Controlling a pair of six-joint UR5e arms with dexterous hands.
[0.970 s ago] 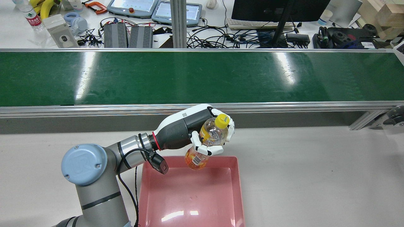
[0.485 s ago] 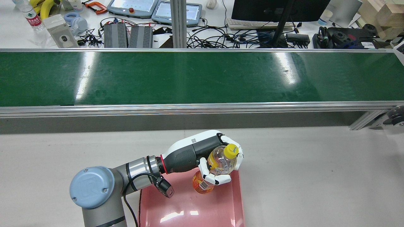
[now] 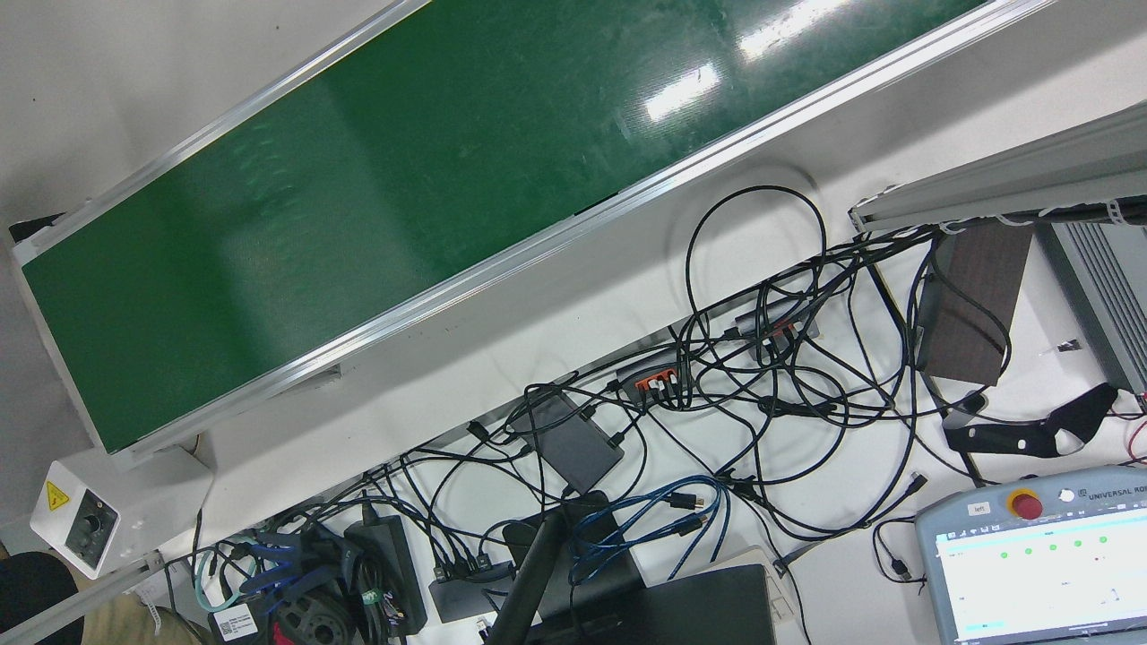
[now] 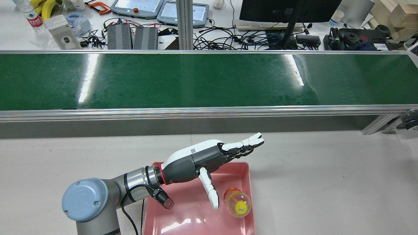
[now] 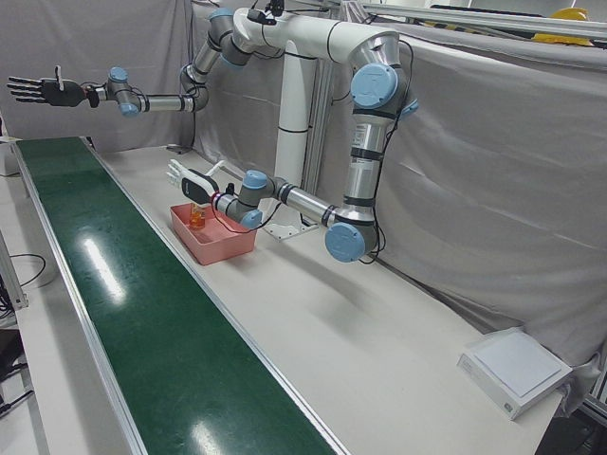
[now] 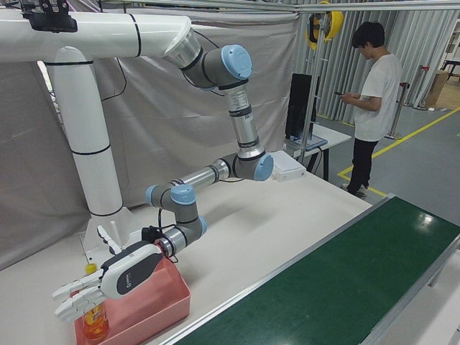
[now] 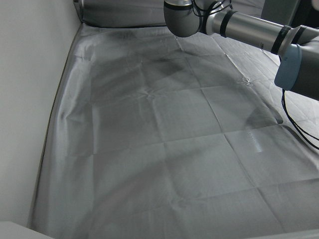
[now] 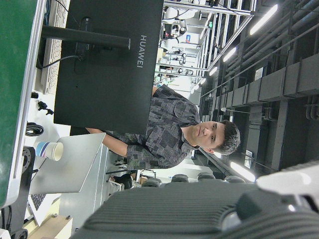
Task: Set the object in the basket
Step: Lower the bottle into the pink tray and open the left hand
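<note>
While my left hand (image 4: 209,158) hovers over the shallow pink plastic basket (image 4: 187,210), fingers stretched out flat and holding nothing, the clear yellow-capped bottle of orange drink (image 4: 237,204) sits inside the basket. It is by the right rim, lower centre of the rear view, just beside my thumb. My right hand (image 5: 38,90), upper left in the left-front view, is raised, spread, and empty.

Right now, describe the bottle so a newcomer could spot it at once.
On the grey table this side of the green conveyor belt in the rear view sits a pink basket. The bottle is at its right side, beside the open hand: yellow cap, orange drink, alone inside.
</note>
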